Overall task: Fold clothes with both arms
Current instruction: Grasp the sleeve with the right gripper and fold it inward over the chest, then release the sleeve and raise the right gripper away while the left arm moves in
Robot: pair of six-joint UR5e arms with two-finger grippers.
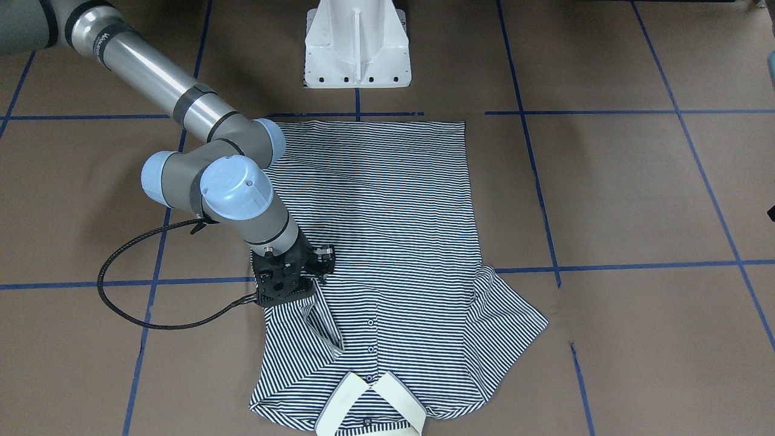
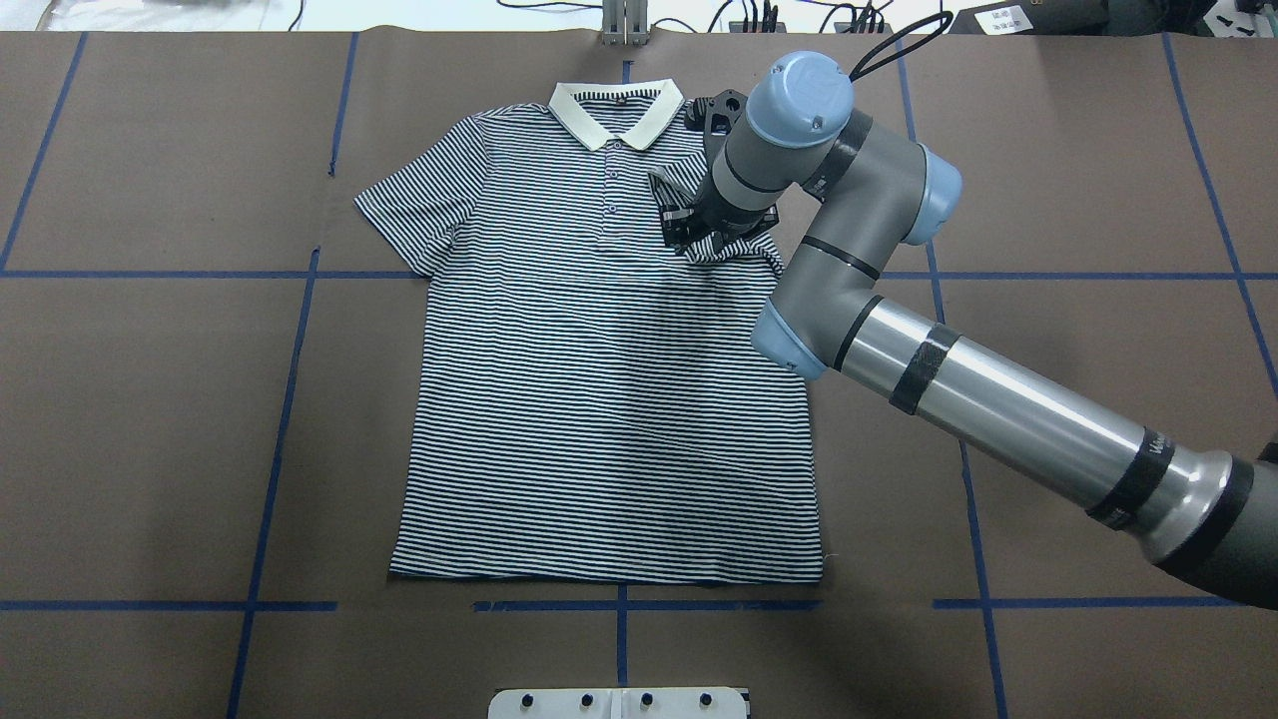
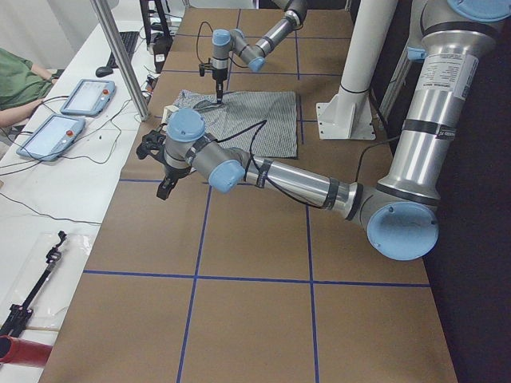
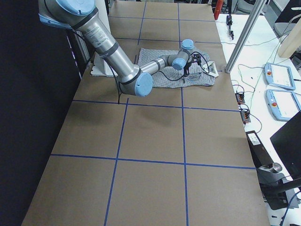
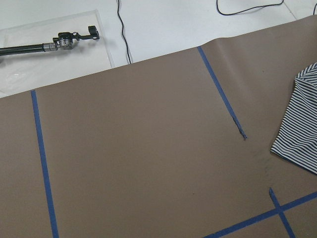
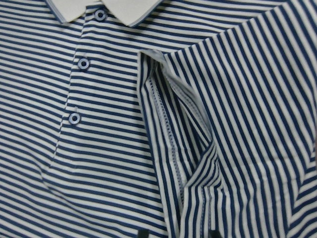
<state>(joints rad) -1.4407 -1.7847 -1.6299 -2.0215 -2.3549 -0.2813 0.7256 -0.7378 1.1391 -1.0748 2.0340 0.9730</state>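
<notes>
Where the brown-papered desk (image 2: 150, 399) is crossed by blue tape lines (image 2: 300, 330), the striped polo shirt (image 2: 609, 399) lies flat and face up, its cream collar (image 2: 616, 110) at the far end from the robot and its hem at the near end. Its left sleeve (image 2: 419, 210) is spread out to the side, while the right sleeve (image 1: 321, 324) is turned in over the chest beside the buttons (image 6: 79, 63). The right arm (image 2: 998, 399) reaches in from the right, elbow bent and wrist pointing down, with the right end effector (image 2: 689, 232) down at the bunched fabric by that sleeve; its fingers are partly open, though I cannot tell whether they are moving. The right wrist view shows the sleeve's stitched hem and its underside up close, which no other view gives. Only the left side view shows the left arm (image 3: 295, 179), stretched low along the desk, its left end effector (image 3: 164, 179) hanging off the shirt near the far edge; its grip cannot be told. The left wrist view catches just the spread sleeve's edge and a black tool (image 5: 49, 44) beyond the paper.
</notes>
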